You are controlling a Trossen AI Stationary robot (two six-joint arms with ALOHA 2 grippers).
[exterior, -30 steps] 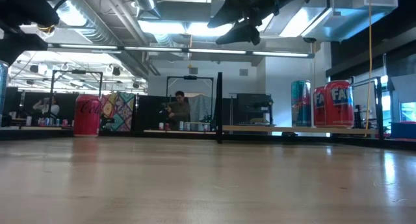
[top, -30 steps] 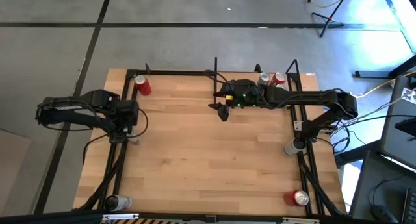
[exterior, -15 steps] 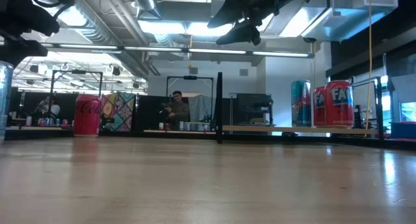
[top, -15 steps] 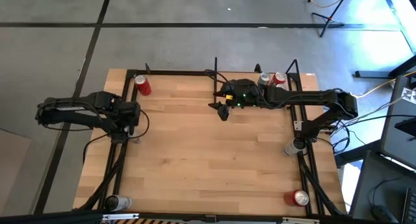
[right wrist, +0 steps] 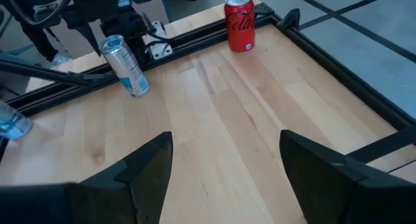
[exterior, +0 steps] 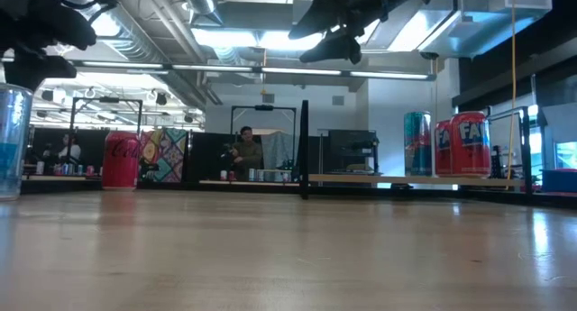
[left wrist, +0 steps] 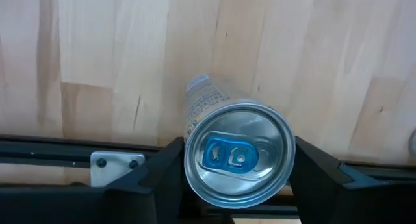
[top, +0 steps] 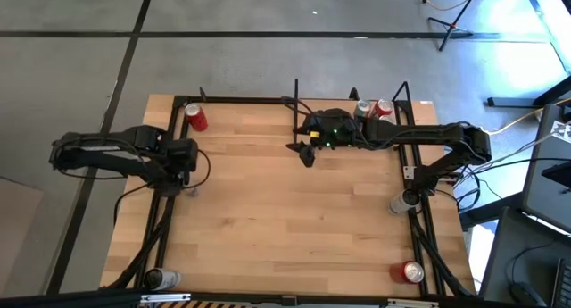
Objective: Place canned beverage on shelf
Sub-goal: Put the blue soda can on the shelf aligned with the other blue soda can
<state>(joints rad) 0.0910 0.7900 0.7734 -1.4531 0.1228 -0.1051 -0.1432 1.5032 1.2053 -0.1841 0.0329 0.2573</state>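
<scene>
A silver and blue can (left wrist: 239,156) stands upright between the fingers of my left gripper (left wrist: 239,185), near the table's left edge. It also shows in the high view (top: 189,191), the low view (exterior: 13,141) and the right wrist view (right wrist: 127,67). My left gripper (top: 186,177) is shut on it. The shelf (exterior: 406,178), a light board on black rods, stands at the far right and carries a teal can (exterior: 416,144) and red cans (exterior: 469,144). My right gripper (top: 308,152) hangs open and empty above the shelf's left end. My left gripper pinches the can between its two fingers, on opposite sides of the wall just below the top rim (left wrist: 192,178). The fingers come from above, pointing down. The can stays upright; I cannot tell whether its bottom touches the table.
A red cola can (top: 194,117) stands at the far left corner. A silver can (top: 161,278) and a red can (top: 411,272) stand at the near corners, and another can (top: 405,202) stands at the right edge. Black frame rails (top: 165,228) run along the table's sides.
My left gripper has gone a little toward the table's right edge with the silver and blue can, which has stayed upright and has come farther into the low view from its left side.
</scene>
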